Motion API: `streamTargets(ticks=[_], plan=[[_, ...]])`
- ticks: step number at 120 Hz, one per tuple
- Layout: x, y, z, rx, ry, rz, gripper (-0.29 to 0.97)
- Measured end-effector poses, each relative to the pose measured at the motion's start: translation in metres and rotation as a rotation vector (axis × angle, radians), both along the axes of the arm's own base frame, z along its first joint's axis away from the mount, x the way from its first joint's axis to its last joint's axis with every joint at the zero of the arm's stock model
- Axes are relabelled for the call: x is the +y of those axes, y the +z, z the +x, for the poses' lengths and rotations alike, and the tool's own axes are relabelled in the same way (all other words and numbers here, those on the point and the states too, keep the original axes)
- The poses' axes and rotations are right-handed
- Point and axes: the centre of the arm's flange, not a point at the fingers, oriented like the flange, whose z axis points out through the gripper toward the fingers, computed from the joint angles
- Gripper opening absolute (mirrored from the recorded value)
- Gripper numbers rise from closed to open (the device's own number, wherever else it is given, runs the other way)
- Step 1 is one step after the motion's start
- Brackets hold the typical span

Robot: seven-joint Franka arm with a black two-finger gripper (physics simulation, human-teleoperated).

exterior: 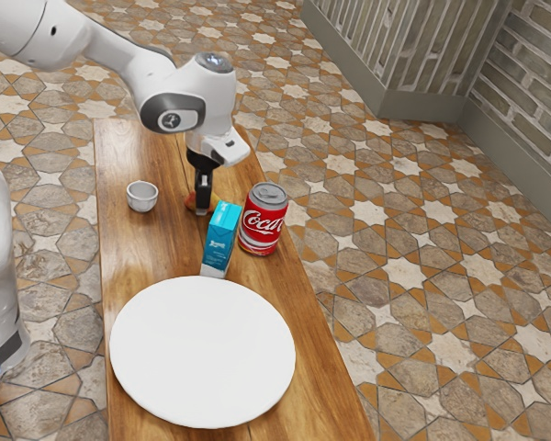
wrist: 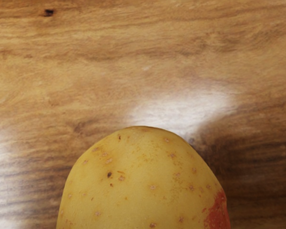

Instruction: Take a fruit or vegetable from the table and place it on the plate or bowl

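Exterior view: wooden table (exterior: 156, 257). Claw (exterior: 202, 197) lowered to tabletop over yellow-red fruit (exterior: 196, 197); grip state cannot tell. Small white cup (exterior: 142, 195) near, toward view's left. Blue carton (exterior: 221, 239) and red soda can (exterior: 263, 219) side by side, just beside claw. Large white plate (exterior: 202, 351) at near end, well apart from fruit.

Wrist view: fruit (wrist: 143, 181), yellow, speckled, red patch, directly under hand, table (wrist: 133, 62) beyond.

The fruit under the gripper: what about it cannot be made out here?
Wrist view: the lower edge cuts off the fruit; its whole shape stays unknown.
Exterior view: the gripper hides most of it; the rest is too small to name its kind.
Resting on the table or lifted: neither view settles it.
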Motion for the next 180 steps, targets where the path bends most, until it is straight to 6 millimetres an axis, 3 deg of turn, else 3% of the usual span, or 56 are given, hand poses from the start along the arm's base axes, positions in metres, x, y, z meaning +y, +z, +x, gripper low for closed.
streamTargets(ticks=[48,73,116,133,150,180], plan=[[-0.001,-0.005,0.000,0.001,-0.007,-0.001,0.64],[-0.001,-0.006,0.000,0.001,-0.006,0.002,0.33],[-0.001,0.006,-0.004,-0.025,0.009,0.013,0.28],[-0.003,0.030,-0.011,-0.064,0.013,0.019,0.27],[-0.005,0.078,-0.021,-0.132,0.017,0.031,0.28],[-0.029,0.162,-0.041,-0.212,-0.009,0.068,0.28]])
